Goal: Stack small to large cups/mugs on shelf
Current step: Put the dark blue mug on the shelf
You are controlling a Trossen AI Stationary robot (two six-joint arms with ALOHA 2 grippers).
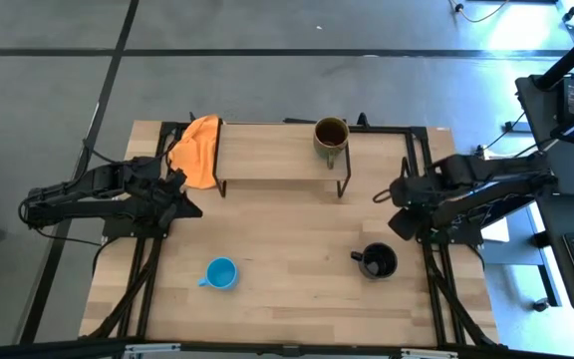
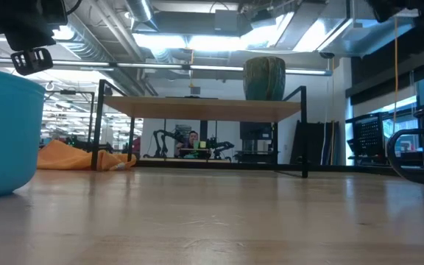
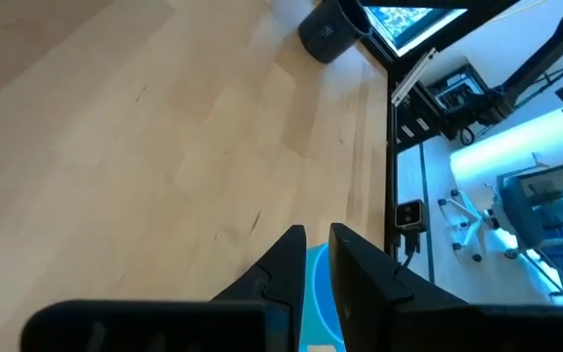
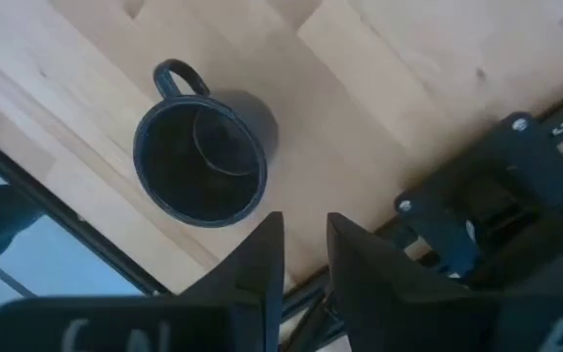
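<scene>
On wooden shelf (image 1: 267, 150), round olive mug (image 1: 331, 139), smooth blue mug (image 1: 221, 273) below

Even, bright overhead light falls on the table (image 1: 297, 289), with a cool blue-white glare on the floor beyond its far right corner. The low view looks into glowing ceiling strip lights (image 2: 197, 40); there the blue mug (image 2: 2, 132) is blurred. The shelf (image 1: 267, 150) and black mug (image 4: 201, 156) cast soft, short shadows.

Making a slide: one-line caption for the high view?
Olive-brown mug on the shelf; blue mug and black mug on the table, arms waiting at sides.
</scene>
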